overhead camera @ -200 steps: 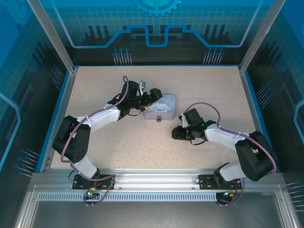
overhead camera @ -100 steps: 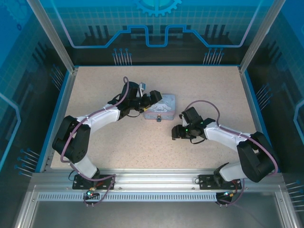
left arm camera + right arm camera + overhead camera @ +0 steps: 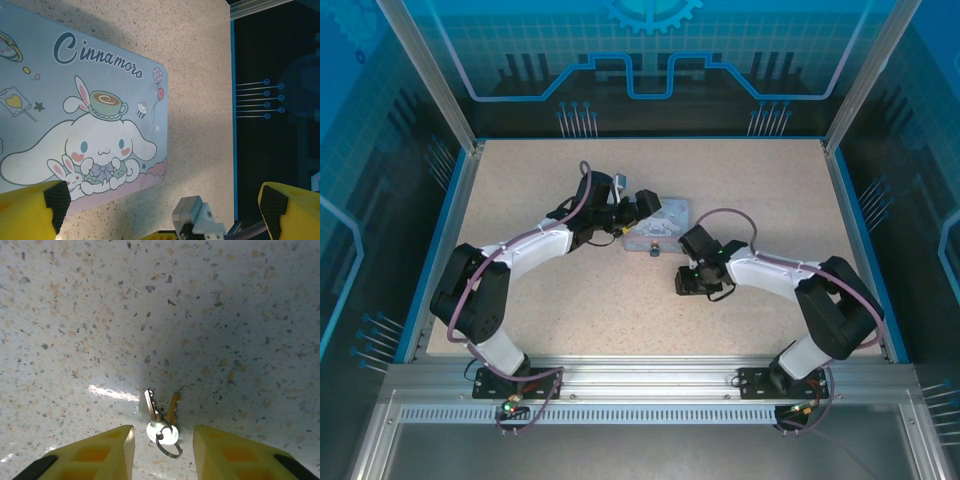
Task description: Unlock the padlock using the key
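speckled table (image 3: 150, 315): silver key (image 3: 151, 409) on ring (image 3: 170, 448), btwn jaws of right pincer (image 3: 162, 434)

- The right gripper (image 3: 163, 436) hangs low over a speckled tabletop (image 3: 200, 315), its yellow fingers (image 3: 95, 455) set apart.
- A silver key (image 3: 152, 408) and a brass-coloured key (image 3: 173, 407) lie flat in the gap, touching neither finger.
- Their blades fan apart, pointing away from the gripper.
- A small wire ring (image 3: 169, 446) joins their heads.

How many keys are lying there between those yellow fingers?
2: a silver key and a brass-coloured key to its right, joined on one ring, lying on the table between the fingers of the right gripper.
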{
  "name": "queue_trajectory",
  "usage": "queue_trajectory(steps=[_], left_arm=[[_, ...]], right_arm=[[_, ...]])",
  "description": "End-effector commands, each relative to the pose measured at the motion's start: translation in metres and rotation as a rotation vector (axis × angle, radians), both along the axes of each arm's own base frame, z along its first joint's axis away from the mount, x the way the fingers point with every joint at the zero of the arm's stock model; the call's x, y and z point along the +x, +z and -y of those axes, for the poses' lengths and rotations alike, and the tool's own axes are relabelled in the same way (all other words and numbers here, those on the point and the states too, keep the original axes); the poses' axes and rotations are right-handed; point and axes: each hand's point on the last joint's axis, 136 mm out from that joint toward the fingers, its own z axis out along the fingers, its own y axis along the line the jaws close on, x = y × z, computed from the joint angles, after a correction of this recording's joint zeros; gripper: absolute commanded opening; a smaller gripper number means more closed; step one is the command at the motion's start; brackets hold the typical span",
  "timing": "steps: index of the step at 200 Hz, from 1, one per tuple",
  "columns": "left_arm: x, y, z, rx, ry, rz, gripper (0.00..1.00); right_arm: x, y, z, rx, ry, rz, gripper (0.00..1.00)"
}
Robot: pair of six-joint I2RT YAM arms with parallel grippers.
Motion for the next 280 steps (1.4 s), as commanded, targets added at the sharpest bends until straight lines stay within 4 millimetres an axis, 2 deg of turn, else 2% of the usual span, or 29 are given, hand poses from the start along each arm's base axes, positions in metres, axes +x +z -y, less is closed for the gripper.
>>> queue_trajectory(steps=[1,75,124,175,179,192,215,250,280], left_arm=[[0.005,0.029,-0.001,-0.011,0.006,0.069,0.99],[0.006,0.032,0.000,-0.017,0.004,0.076,0.99],[0.007,0.032,0.000,-0.021,0.007,0.076,0.99],[0.007,0.034,-0.001,-0.019,0.009,0.082,0.99],[0.007,0.034,-0.001,-0.019,0.011,0.082,0.99],[0.007,0.035,-0.001,-0.019,0.010,0.084,0.99],[0.007,0.035,-0.001,-0.019,0.012,0.085,0.99],[0.008,0.037,-0.001,-0.020,0.013,0.088,0.99],[0.007,0.039,-0.001,-0.016,0.010,0.090,0.99]], right_arm=[[-0.002,0.000,0.000,-0.071,-0.017,-0.017,0.34],[-0.010,-0.008,0.004,-0.107,-0.029,-0.033,0.28],[-0.011,-0.012,0.003,-0.106,-0.027,-0.040,0.16],[-0.011,-0.018,0.000,-0.099,-0.025,-0.050,0.23],[-0.017,-0.024,0.006,-0.113,-0.025,-0.070,0.24],[-0.019,-0.027,0.006,-0.115,-0.025,-0.077,0.25],[-0.019,-0.029,0.007,-0.114,-0.024,-0.077,0.19],[-0.019,-0.027,0.007,-0.107,-0.021,-0.064,0.00],[-0.015,-0.016,0.004,-0.078,-0.003,-0.035,0.00]])
